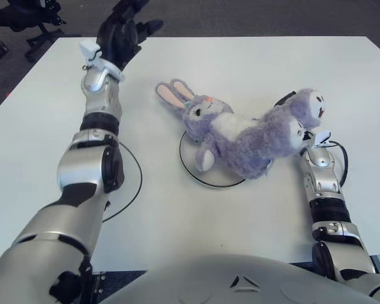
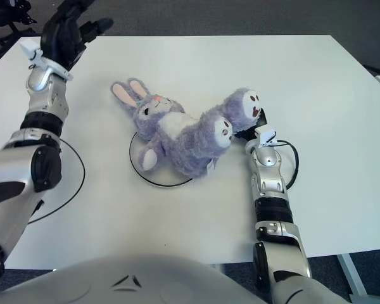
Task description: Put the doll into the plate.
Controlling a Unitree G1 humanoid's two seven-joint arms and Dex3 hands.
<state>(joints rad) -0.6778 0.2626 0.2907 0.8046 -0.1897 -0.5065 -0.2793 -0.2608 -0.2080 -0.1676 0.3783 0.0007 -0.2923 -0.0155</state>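
Observation:
A purple plush bunny doll (image 1: 240,136) lies on its back across a white plate with a dark rim (image 1: 206,177) at the middle of the table. Its head and ears hang off the plate to the far left and its feet stick out to the right. My right hand (image 1: 311,135) is tucked behind the feet and mostly hidden. One dark finger (image 1: 285,99) shows from behind the doll's leg, so the hand looks shut on the doll. My left hand (image 1: 121,28) is raised over the far left corner, fingers spread and holding nothing.
A black cable loops on the table beside my left arm (image 1: 136,183), and another curls by my right wrist (image 1: 344,161). An office chair (image 1: 25,16) stands on the floor beyond the far left corner. The table's far edge runs just behind the left hand.

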